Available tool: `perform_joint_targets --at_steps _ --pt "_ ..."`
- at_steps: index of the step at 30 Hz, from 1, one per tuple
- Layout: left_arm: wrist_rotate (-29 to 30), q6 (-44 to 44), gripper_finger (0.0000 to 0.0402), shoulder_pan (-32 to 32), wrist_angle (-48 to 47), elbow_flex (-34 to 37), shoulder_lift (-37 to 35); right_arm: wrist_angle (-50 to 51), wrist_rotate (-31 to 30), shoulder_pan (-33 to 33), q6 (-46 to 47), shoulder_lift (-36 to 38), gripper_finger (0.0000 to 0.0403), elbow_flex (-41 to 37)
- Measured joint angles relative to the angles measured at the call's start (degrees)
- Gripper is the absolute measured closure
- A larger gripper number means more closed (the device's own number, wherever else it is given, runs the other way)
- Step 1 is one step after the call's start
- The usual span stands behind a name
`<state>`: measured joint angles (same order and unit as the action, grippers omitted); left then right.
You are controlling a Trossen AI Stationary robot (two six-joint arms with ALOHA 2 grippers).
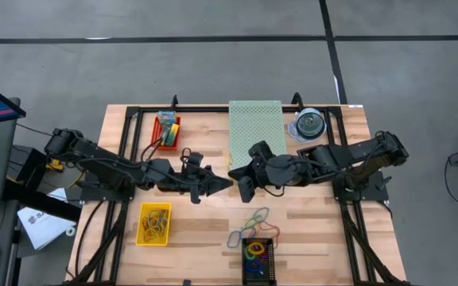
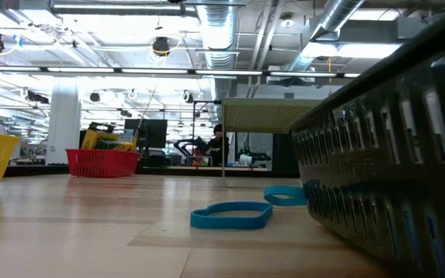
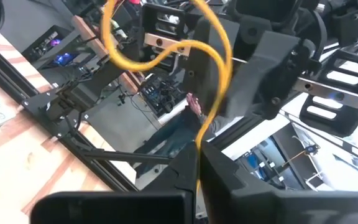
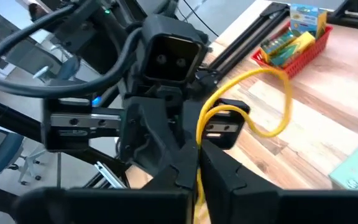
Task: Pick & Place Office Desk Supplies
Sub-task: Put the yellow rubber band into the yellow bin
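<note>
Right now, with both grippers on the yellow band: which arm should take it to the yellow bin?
Left, probably. The left gripper is shut on the band, and the yellow bin sits on its side of the table. The right gripper also pinches the band and would have to reach across.

Yellow rubber band (image 4: 272, 106), blue bands (image 2: 232, 216), red basket (image 1: 165, 133) — yellow basket (image 1: 154, 225), pale green perforated box (image 1: 255, 127), black tray (image 1: 258, 260).
</note>
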<state>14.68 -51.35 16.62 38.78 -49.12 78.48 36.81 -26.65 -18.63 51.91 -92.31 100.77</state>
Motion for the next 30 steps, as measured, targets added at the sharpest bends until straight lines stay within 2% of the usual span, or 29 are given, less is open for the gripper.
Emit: perform_joint_targets --at_steps 10,15,21,30 --pt "0.3 0.5 0.0401 0.0 0.7 0.0 0.0 0.1 0.0 0.0 1.0 0.0 0.0249 0.0" --pt "0.3 1.5 0.0401 0.0 1.0 0.0 -0.4 2.8 1.3 0.0 3.6 0.0 0.0203 0.0" --pt "0.2 2.0 0.0401 0.3 -4.3 0.0 -4.4 8.1 1.3 -1.2 7.0 0.1 0.0192 0.0" --pt "-0.1 -1.6 0.0401 4.4 -27.0 0.0 -17.1 22.0 1.4 -5.4 16.6 0.0 0.0204 -2.8"
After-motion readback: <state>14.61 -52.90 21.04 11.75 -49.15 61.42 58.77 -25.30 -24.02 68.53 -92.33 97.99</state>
